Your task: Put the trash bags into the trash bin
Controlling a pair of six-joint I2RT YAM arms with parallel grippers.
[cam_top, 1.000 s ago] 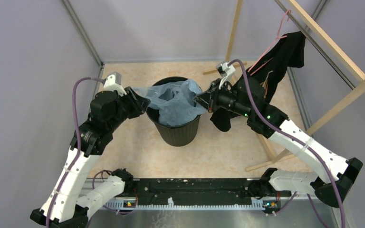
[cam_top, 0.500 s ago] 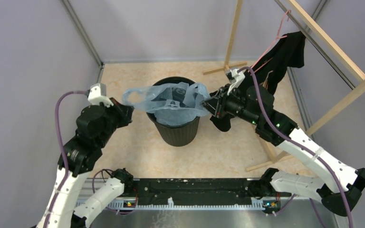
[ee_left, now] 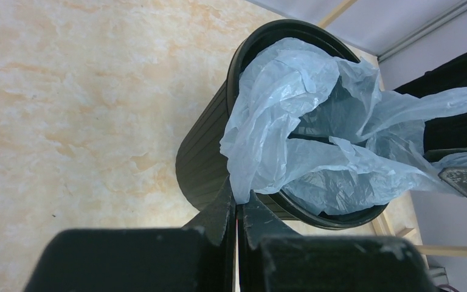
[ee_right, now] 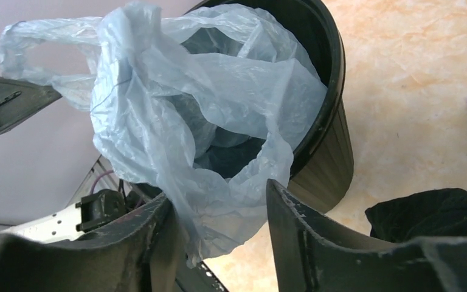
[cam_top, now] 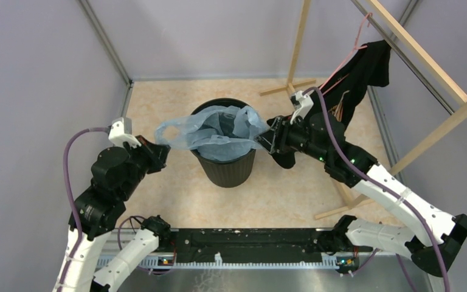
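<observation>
The black trash bin (cam_top: 225, 167) stands mid-floor, with a pale blue trash bag (cam_top: 219, 131) draped in its mouth. My left gripper (cam_top: 160, 148) is left of the rim and shut on the bag's left edge, which stretches out over the rim. The left wrist view shows the closed jaws of that gripper (ee_left: 238, 198) pinching the film of the bag (ee_left: 292, 115) beside the bin (ee_left: 204, 152). My right gripper (cam_top: 266, 139) sits at the right rim, open. In the right wrist view a loose fold of the bag (ee_right: 176, 103) hangs between its spread fingers (ee_right: 219, 191), against the left one.
A wooden rack (cam_top: 425, 55) stands at the right, a black garment (cam_top: 368, 67) hanging from it. More black cloth (cam_top: 284, 157) lies under my right wrist. Grey walls close in the floor on the left, back and right.
My left gripper shut on the bag's left edge and drew it out leftward past the rim. My right gripper, shut on the bag before, has opened and backed slightly right.
</observation>
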